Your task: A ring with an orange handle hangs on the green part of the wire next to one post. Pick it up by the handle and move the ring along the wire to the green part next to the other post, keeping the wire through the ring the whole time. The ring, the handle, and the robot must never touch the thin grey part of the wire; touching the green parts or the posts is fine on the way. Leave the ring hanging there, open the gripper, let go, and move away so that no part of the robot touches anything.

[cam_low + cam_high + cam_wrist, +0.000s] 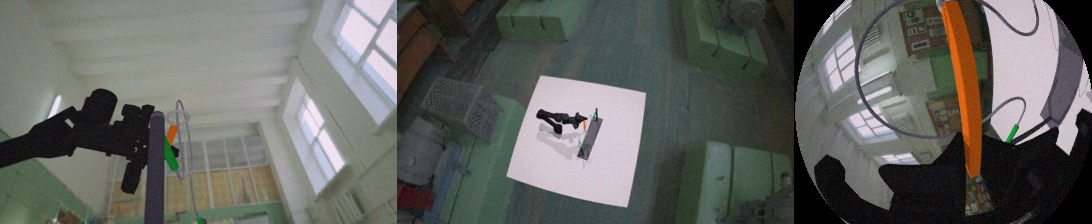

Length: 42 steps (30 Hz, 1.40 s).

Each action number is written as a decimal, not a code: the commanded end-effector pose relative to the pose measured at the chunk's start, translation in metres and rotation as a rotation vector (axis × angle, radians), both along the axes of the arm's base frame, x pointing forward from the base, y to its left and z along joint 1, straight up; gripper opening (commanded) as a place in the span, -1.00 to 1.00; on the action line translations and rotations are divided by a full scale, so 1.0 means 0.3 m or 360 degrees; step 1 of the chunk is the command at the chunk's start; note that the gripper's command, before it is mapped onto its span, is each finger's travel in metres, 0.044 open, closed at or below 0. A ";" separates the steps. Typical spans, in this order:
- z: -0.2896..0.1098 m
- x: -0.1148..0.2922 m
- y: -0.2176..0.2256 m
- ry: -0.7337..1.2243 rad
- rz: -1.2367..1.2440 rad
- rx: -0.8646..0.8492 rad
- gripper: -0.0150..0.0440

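Note:
My gripper (583, 118) (964, 135) is shut on the lower end of the orange handle (584, 125) (171, 134) (963, 76). The handle stands up from the fingers to the pale ring (178, 117). In the exterior view the thin grey wire (186, 148) (866, 38) loops up through the ring. The ring is up on the grey stretch, between the two posts. One green wire part (596, 112) is at the far post, the other green part (582, 142) (171, 156) (1012, 135) at the near post (156, 171). I cannot tell whether ring and wire touch.
The posts stand on a dark grey base (590, 138) (1067, 90) on a white mat (556, 167). The black arm (553, 117) (91, 135) reaches in from the left. Green machine blocks (532, 20) stand on the floor around the mat.

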<state>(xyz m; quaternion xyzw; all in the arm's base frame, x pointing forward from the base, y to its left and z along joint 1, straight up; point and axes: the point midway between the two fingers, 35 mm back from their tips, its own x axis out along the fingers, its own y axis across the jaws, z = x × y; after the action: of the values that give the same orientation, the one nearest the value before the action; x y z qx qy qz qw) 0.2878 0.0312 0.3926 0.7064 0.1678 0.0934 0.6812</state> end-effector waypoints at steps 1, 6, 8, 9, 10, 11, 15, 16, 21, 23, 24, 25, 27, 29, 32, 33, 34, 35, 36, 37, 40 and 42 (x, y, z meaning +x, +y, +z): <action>0.014 -0.002 0.000 -0.0017 -0.0004 -0.0042 -1.00; 0.012 -0.002 0.000 -0.0012 -0.0005 -0.0078 -1.00; 0.011 -0.002 0.000 -0.0010 -0.0006 -0.0092 -1.00; 0.011 -0.002 0.000 -0.0009 -0.0006 -0.0099 -1.00; 0.010 -0.002 0.000 -0.0008 -0.0006 -0.0107 -1.00; 0.010 -0.002 0.000 -0.0007 -0.0006 -0.0114 -1.00; 0.008 -0.002 0.000 -0.0003 -0.0007 -0.0143 -1.00; 0.007 -0.002 0.000 -0.0002 -0.0007 -0.0150 -1.00; 0.005 -0.002 0.000 0.0003 -0.0008 -0.0187 -1.00; 0.004 -0.002 0.000 0.0005 -0.0009 -0.0201 -1.00; 0.004 -0.002 0.000 0.0006 -0.0009 -0.0209 -1.00; 0.003 -0.002 0.000 0.0007 -0.0009 -0.0216 -1.00; 0.002 -0.002 0.000 0.0009 -0.0010 -0.0231 -1.00; 0.001 -0.002 0.000 0.0011 -0.0010 -0.0245 -1.00; 0.000 -0.002 0.000 0.0014 -0.0011 -0.0268 -1.00; -0.001 -0.002 0.000 0.0015 -0.0011 -0.0276 -1.00; -0.001 -0.002 0.000 0.0016 -0.0011 -0.0283 -1.00; -0.002 -0.002 0.000 0.0017 -0.0011 -0.0291 -1.00; -0.002 -0.002 0.000 0.0018 -0.0011 -0.0299 -1.00; -0.003 -0.002 0.000 0.0019 -0.0012 -0.0306 -1.00; -0.004 -0.002 -0.001 0.0022 -0.0012 -0.0329 -1.00; -0.005 -0.002 -0.001 0.0024 -0.0013 -0.0344 -1.00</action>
<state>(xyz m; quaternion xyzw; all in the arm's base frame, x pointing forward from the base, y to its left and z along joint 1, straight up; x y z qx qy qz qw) 0.2878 0.0312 0.3867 0.6387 0.1830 0.0661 0.7444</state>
